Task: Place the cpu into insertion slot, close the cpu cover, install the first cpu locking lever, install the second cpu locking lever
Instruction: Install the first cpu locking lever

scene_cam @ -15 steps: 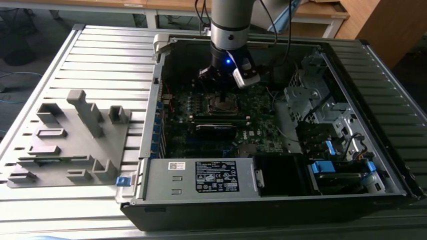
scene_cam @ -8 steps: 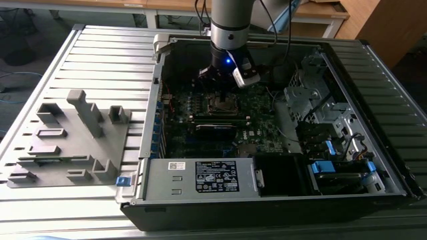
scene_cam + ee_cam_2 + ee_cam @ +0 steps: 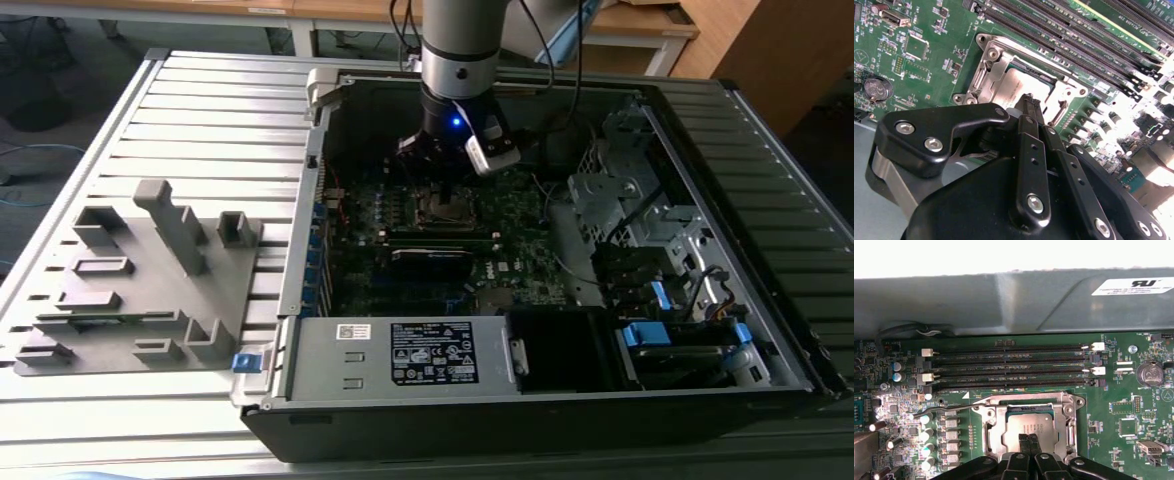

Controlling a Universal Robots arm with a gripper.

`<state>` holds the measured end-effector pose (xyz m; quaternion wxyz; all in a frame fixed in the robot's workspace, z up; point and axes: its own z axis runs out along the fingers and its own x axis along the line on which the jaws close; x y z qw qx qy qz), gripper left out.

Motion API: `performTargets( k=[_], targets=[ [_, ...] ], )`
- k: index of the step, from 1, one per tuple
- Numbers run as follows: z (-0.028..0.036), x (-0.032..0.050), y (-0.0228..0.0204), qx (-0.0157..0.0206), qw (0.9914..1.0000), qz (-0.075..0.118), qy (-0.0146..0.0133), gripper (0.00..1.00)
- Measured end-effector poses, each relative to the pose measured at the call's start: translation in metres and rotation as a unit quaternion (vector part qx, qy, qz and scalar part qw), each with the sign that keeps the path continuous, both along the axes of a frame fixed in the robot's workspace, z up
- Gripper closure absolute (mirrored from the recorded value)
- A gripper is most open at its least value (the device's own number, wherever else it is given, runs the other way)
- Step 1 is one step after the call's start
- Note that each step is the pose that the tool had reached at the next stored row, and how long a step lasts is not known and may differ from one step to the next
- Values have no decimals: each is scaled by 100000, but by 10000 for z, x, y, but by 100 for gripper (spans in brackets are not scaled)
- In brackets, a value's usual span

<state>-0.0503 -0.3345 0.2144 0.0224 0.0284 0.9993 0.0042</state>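
Right, cpu seated in insertion slot, cpu cover down; my gripper hovers above, clenched empty. Locking lever looks unlatched, needs hooking.

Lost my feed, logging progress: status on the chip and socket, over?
End effector shut, tips over the chip. Chip seated, cover flat around it. Memory slots alongside, apart from it.

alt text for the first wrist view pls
A black pincer, shut, points its tips at the silver cpu, which sits inside the square metal cover lying flat on a green board. Beyond it run long black memory slots, with a coin battery to one side and the grey case wall behind.
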Motion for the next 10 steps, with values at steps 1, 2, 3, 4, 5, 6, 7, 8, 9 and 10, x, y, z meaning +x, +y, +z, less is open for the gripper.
performTargets(
  k=[1, 2, 3, 4, 5, 6, 7, 8, 9, 10],
  targets=[
    [0, 0, 0, -2, 100000, -1, 0, 89],
    [0, 0, 0, 4, 100000, -1, -4, 89],
    [2, 0, 1, -5, 100000, -1, 2, 89],
    [7, 0, 0, -14, 100000, -1, 10, 89],
    [15, 0, 0, -5, 100000, 0, 3, 89],
    [27, 0, 0, -3, 100000, -1, 2, 89],
    [41, 0, 0, -3, 100000, -4, 1, 89],
    [55, 0, 0, 0, 100000, -2, -1, 89],
    [72, 0, 0, 1, 100000, -3, -1, 89],
    [90, 0, 0, 0, 100000, -4, -3, 89]
  ],
)
